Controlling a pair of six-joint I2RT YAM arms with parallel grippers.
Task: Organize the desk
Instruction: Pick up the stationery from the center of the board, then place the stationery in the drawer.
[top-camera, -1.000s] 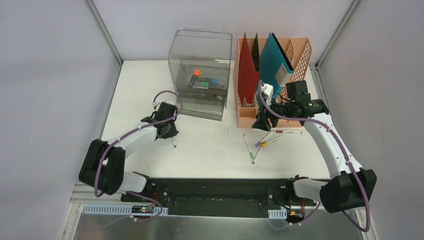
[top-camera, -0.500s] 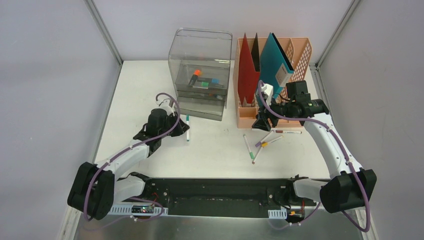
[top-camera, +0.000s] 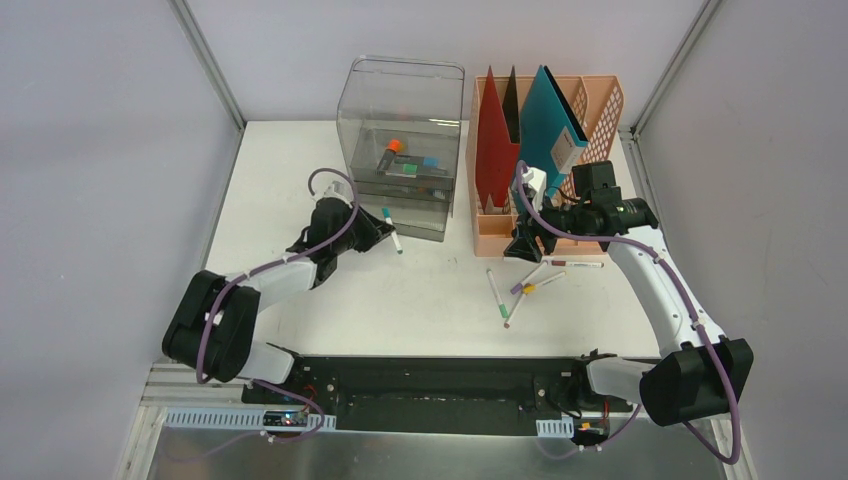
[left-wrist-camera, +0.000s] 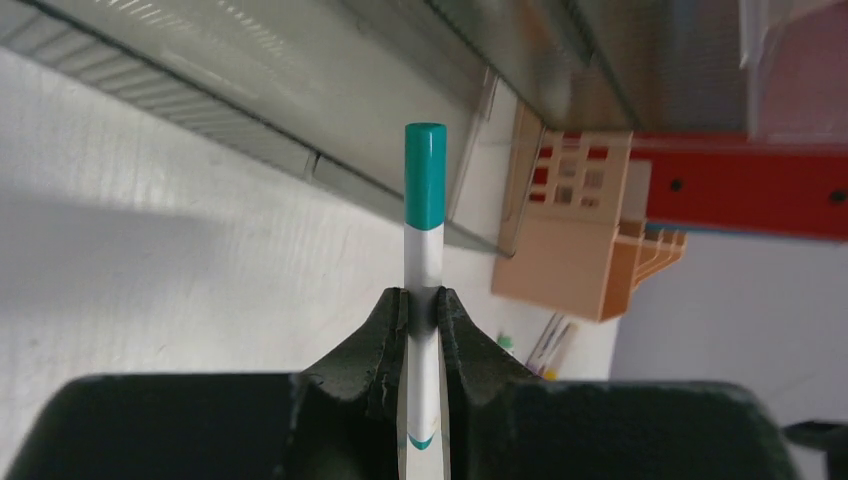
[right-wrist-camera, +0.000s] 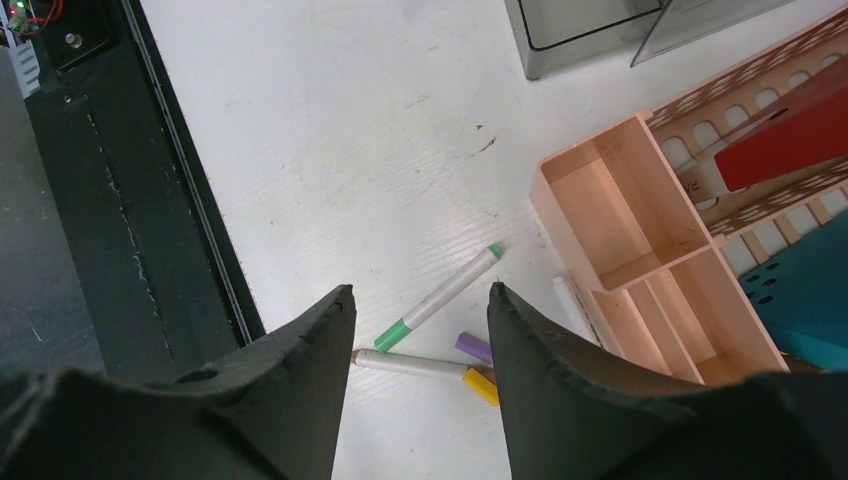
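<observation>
Flat white rectangular desk (top-camera: 280, 170)

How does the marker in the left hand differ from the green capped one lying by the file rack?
The teal-capped marker is clamped in the left hand; the green-capped marker lies loose on the desk. The teal-capped marker is by the clear drawer box; the green-capped one lies among other pens. Both have white barrels.

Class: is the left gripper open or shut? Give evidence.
Shut on the teal-capped marker: the left gripper squeezes its white barrel from both sides.
</observation>
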